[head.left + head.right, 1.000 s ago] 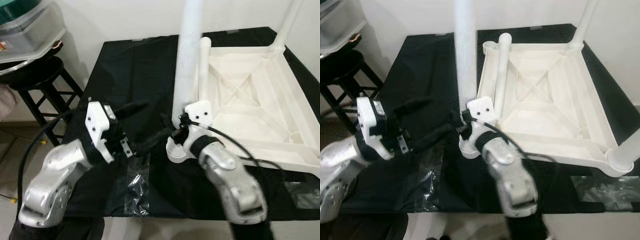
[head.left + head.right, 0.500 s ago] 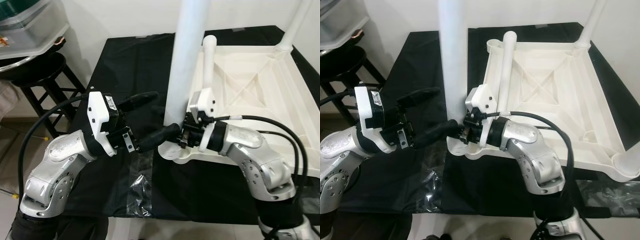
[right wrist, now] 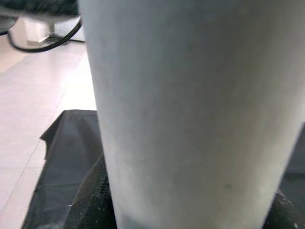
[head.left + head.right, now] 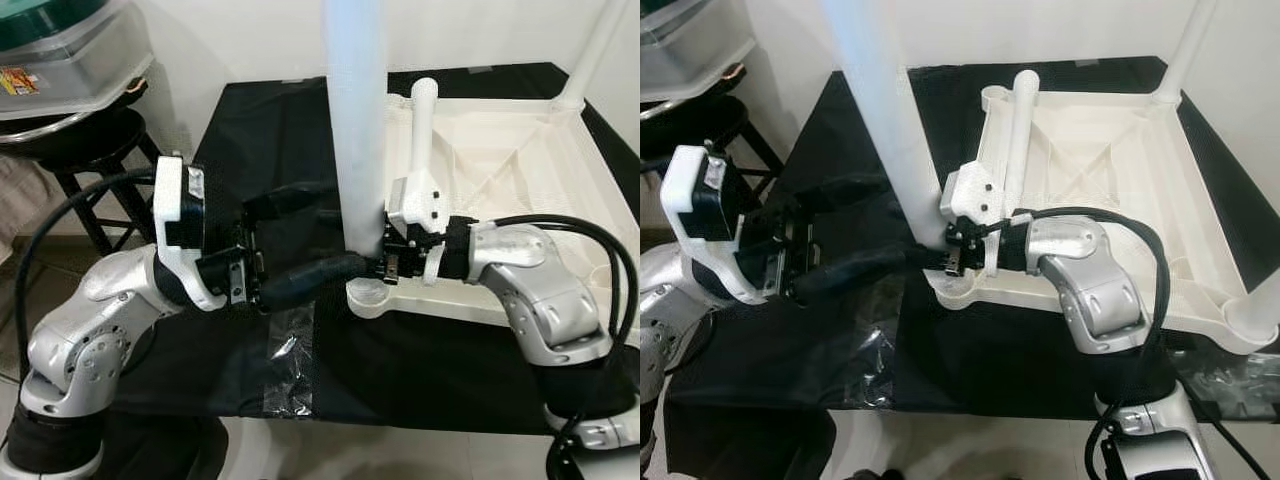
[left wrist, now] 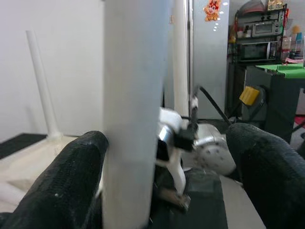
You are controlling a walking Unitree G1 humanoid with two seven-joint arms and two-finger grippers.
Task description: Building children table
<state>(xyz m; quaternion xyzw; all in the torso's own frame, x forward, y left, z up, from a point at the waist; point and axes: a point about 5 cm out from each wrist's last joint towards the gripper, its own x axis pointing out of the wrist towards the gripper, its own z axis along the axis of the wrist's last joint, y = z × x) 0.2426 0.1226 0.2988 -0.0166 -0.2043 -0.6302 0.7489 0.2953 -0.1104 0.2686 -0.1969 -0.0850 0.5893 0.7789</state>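
While upright, table leg stands between spread left end effector | right end effector clamps it

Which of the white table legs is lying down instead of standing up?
The slim white plastic leg resting flat along the upturned white tabletop's left rim; the thick leg between both grippers and the far-corner leg stand upright.

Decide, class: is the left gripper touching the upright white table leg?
Touching. In the left wrist view one black finger presses against the side of the white table leg, while the other finger stands apart from it, so the left gripper is open around the leg.
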